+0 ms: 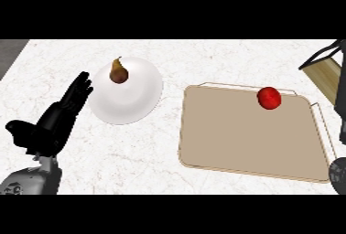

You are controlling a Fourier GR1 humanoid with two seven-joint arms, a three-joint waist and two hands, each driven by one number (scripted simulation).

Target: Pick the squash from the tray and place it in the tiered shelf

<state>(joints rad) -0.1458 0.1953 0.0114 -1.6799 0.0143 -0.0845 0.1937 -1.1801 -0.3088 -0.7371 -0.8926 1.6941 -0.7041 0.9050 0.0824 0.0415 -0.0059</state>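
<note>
The counter carries a beige tray toward its right edge; the tiered shelf stands at the far right corner. A white plate holds a brown pear. The left hand rests beside the plate, fingers straight and together. A red round item lies at the tray's far edge.

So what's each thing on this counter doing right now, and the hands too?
Left hand: open, fingers straight, resting beside the plate.
Right hand: barely in view at the edge, state unclear.
White plate: holds a brown pear-like fruit.
Tray: flat on the counter.
Red item: on the tray, untouched.
Tiered shelf: partly visible.
</note>
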